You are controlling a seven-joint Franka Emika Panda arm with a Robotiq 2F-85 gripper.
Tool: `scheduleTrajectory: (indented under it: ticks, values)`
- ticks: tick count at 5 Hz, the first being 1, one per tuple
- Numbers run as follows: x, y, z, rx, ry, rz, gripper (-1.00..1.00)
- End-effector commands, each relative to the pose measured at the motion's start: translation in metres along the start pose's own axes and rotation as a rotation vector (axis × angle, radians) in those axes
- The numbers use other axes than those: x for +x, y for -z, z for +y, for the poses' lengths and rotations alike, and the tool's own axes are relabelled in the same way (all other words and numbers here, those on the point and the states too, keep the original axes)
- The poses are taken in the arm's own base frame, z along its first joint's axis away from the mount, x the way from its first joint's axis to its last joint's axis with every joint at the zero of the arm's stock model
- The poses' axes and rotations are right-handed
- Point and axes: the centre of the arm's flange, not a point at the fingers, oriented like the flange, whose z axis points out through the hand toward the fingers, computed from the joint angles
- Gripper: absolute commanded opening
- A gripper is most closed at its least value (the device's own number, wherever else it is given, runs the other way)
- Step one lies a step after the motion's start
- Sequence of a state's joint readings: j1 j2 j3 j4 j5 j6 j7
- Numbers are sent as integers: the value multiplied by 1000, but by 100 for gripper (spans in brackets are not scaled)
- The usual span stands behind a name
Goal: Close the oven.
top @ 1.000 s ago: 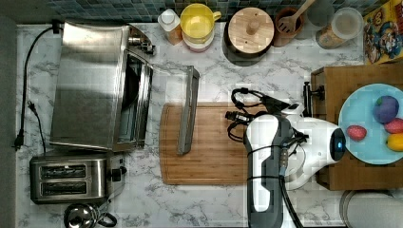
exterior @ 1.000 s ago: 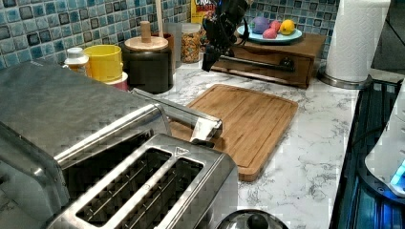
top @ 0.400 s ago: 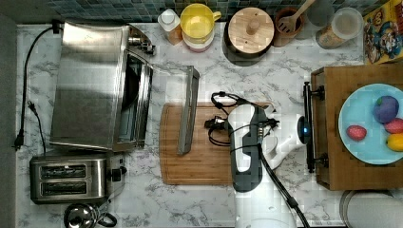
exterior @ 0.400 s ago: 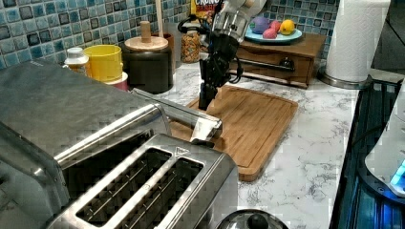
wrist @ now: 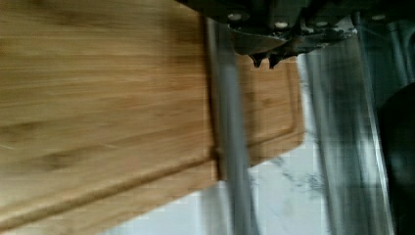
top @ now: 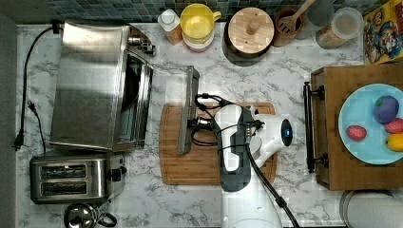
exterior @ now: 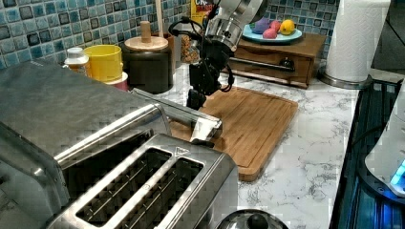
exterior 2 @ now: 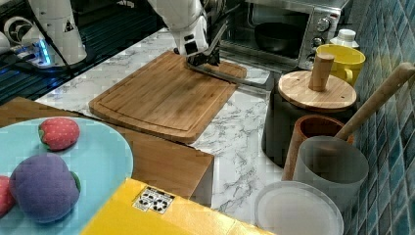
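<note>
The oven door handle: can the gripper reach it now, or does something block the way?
Probably yes. The gripper already hangs right by the handle of the oven, whose door lies open above the cutting board. Nothing stands between them.

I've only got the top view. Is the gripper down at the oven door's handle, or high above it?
Observer: Down low. In the left view the gripper is level with the handle, right beside it.
Operator: Is the door fully open?
Observer: Yes. The right view shows the door lying about level over the edge of the board.
Operator: Anything inside?
Observer: The right view shows something dark and bowl-like inside the oven.
</note>
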State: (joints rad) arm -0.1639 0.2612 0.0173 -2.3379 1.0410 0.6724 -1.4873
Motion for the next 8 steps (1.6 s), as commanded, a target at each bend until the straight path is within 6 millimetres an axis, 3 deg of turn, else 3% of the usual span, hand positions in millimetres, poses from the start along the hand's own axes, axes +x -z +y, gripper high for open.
scheduleTrajectory:
  ticks: [1, 2, 4, 5, 6, 7, 8]
  values:
    - [53, -5, -53, -15, 183, -55, -100]
    - [52, -17, -60, -11, 205, -50, -100]
    - [52, 0, -58, 27, 163, -9, -100]
    - [51, 13, -70, 66, 172, -15, -100]
    - [39, 17, -113, 89, 238, -34, -100]
    - [21, 3, -178, 88, 380, -91, -100]
    - [2, -9, -221, 59, 442, -129, -100]
